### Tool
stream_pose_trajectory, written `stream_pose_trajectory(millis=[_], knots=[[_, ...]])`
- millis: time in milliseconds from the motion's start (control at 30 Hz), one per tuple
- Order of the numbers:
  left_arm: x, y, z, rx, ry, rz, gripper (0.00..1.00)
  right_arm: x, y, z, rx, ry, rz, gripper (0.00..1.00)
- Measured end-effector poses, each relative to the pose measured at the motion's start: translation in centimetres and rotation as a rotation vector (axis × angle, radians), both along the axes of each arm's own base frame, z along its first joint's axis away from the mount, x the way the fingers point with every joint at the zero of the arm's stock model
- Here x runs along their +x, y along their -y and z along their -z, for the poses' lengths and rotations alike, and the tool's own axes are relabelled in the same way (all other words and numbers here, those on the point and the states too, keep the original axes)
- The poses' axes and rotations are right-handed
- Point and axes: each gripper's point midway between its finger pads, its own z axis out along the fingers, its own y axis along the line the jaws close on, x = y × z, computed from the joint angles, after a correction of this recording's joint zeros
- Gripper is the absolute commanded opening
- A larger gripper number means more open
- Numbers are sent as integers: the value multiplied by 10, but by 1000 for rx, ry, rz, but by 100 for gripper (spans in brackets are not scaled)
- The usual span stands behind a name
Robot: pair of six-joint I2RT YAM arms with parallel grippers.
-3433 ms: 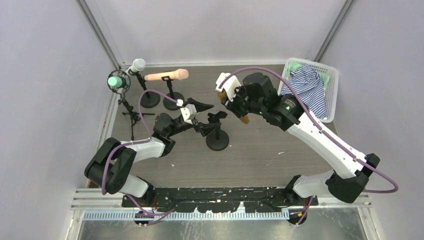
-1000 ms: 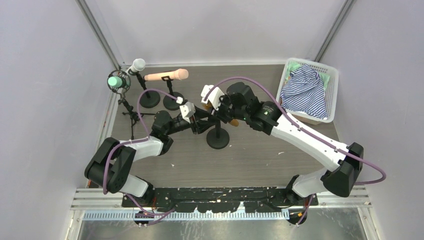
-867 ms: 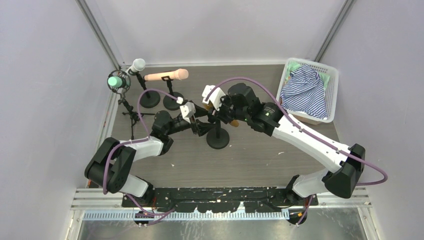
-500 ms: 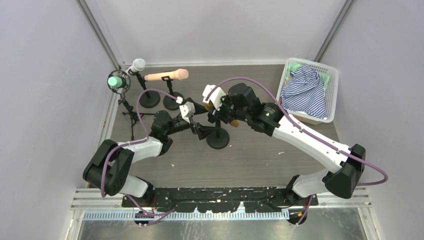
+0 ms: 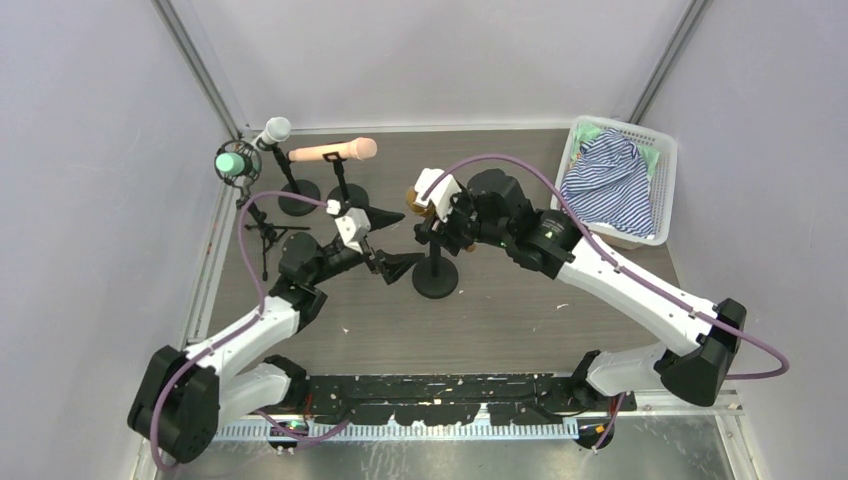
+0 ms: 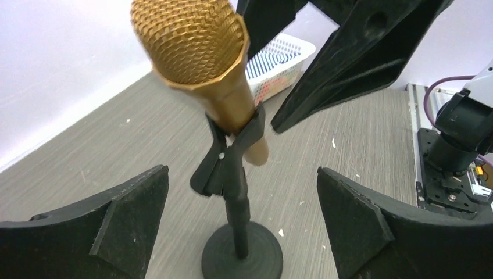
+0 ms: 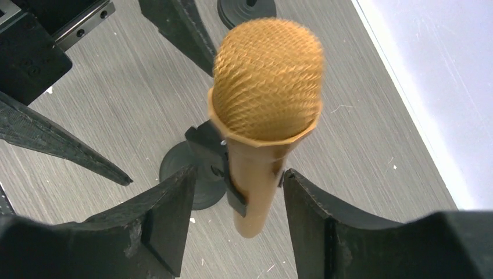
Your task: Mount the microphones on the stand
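The golden-brown microphone sits slanted in the clip of the black round-base stand; it also shows in the left wrist view and the right wrist view. My right gripper is open and straddles the microphone's handle, with a gap on one side. My left gripper is wide open and empty, just left of the stand. The mint green, white and peach-pink microphones sit on stands at the back left.
A white basket holding a striped cloth stands at the back right. A small black tripod stands under the mint green microphone. Walls close the table on the left, back and right.
My left arm has drawn back to the left, away from the stand. My right gripper has opened around the golden-brown microphone, which now sits in the clip.
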Motion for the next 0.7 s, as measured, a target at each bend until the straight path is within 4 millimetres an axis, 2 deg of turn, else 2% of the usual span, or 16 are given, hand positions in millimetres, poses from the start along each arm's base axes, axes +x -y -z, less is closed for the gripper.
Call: stream_pose_trajectory(millis=[167,367,600,700], knots=[[-10,-9,-1,28,-31,-58,100,-5,3,-17,52,14,10,77],[-20,-19,7,78,-118,-132,100,-8,11,-33,104,29,39,82],[-14,-46,26,117,-352,-327,100,-14,40,-36,182,14,184,84],[-10,-65,22,112,-440,-457,100,-18,55,-30,221,-12,261,87]])
